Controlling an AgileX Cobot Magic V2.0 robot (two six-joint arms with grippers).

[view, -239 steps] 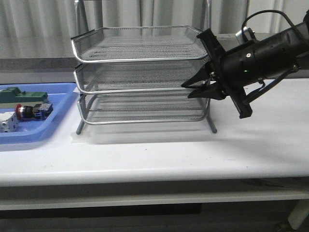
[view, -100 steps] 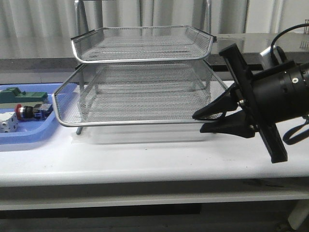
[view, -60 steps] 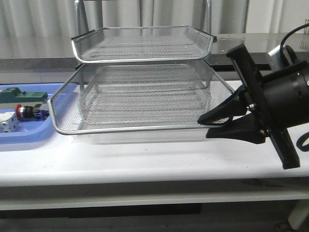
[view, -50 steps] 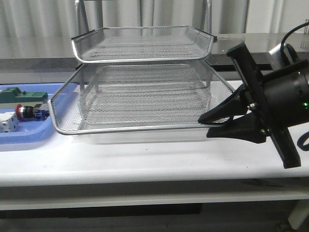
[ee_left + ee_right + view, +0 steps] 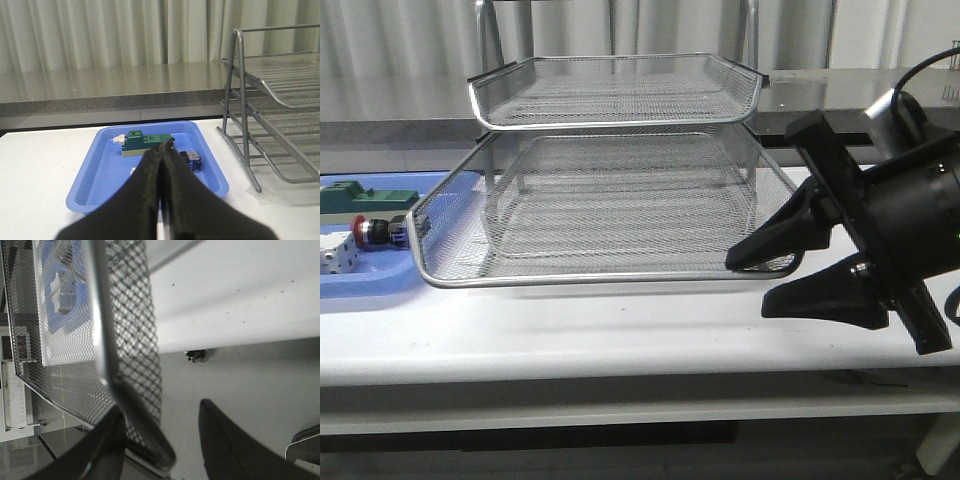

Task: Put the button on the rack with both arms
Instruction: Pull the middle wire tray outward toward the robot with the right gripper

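Note:
The button (image 5: 367,231) lies on its side in the blue tray at the far left, red cap to the left. In the left wrist view only its blue rear block (image 5: 192,160) shows beside my fingers. The silver wire-mesh rack (image 5: 620,118) stands mid-table, and its middle tray (image 5: 600,280) is slid far out toward the front. My right gripper (image 5: 750,284) is open at that tray's front right corner. The chrome rim (image 5: 102,325) runs between the spread jaws. My left gripper (image 5: 167,146) is shut and empty, held back in front of the blue tray, well away from the button.
The blue plastic tray (image 5: 375,284) also holds a green block (image 5: 370,198) and a white cube (image 5: 334,256). It also shows in the left wrist view (image 5: 100,165), with the green block (image 5: 148,141) there. The rack's legs (image 5: 240,125) stand right of the tray.
My right gripper pulled the rack's middle tray out toward the table's front. Its jaws, shut on the rim before, have now spread apart.

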